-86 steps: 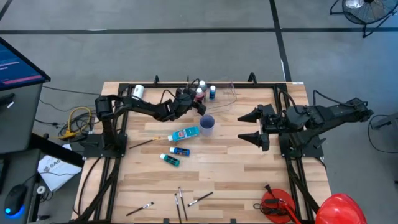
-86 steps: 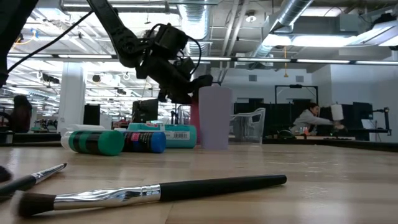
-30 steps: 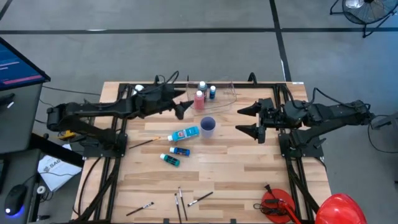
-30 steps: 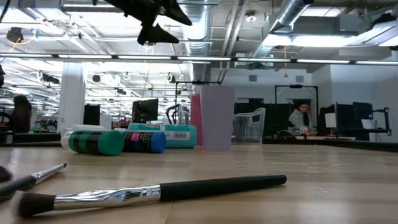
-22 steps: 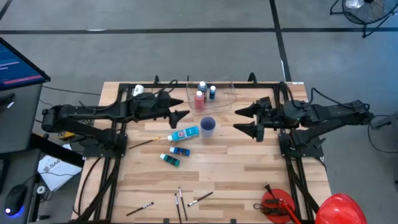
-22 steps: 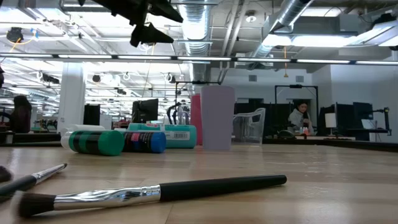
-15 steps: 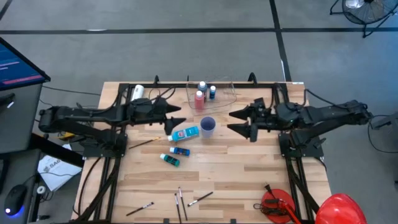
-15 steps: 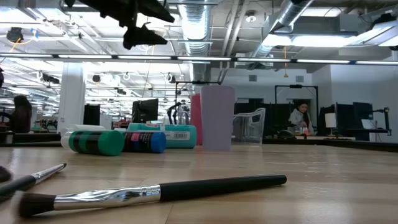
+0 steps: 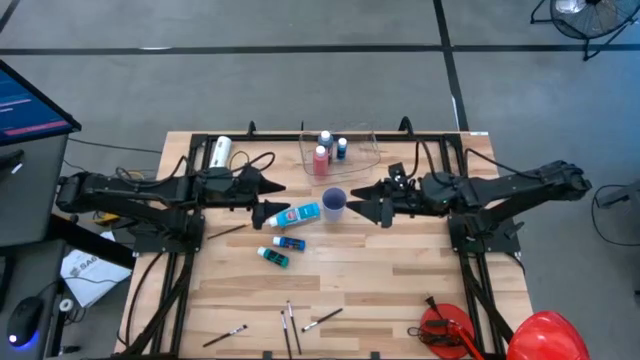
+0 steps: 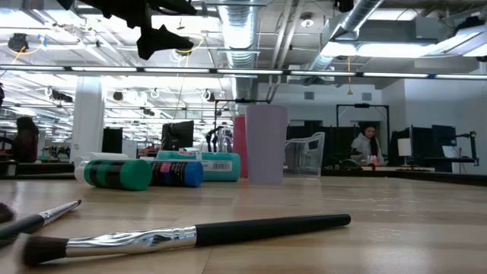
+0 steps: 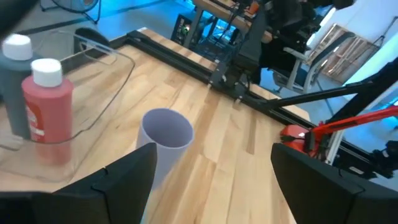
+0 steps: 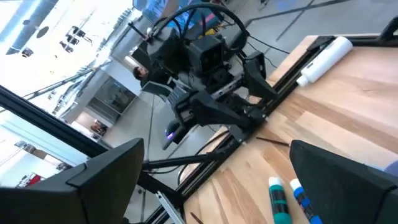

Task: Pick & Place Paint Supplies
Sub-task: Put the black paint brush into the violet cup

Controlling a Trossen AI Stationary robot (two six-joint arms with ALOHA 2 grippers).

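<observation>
Grey concrete floor surrounds the wooden table [image 9: 400,270], which carries both dark arms on black frames. From the left side, the left gripper [image 9: 272,198] hangs above the boards with its fingers apart and nothing between them, just beside the cap end of the large light blue tube [image 9: 297,214]. Opposite it, the right gripper [image 9: 367,203] also stands open and empty, near the small blue-purple cup [image 9: 334,200], which sits between the two grippers. At the far edge, the clear plastic tub [image 9: 360,150] holds a red bottle [image 9: 320,160], a blue bottle [image 9: 342,149] and a third white-capped bottle [image 9: 325,138], all upright. A white tube [image 9: 221,151] lies near the far left corner. Nearer the middle, a blue tube [image 9: 289,242] and a teal tube [image 9: 273,257] lie on their sides, just apart. One thin brush [image 9: 238,228] lies left of the light blue tube, and several more brushes [image 9: 292,324] lie scattered by the near edge
</observation>
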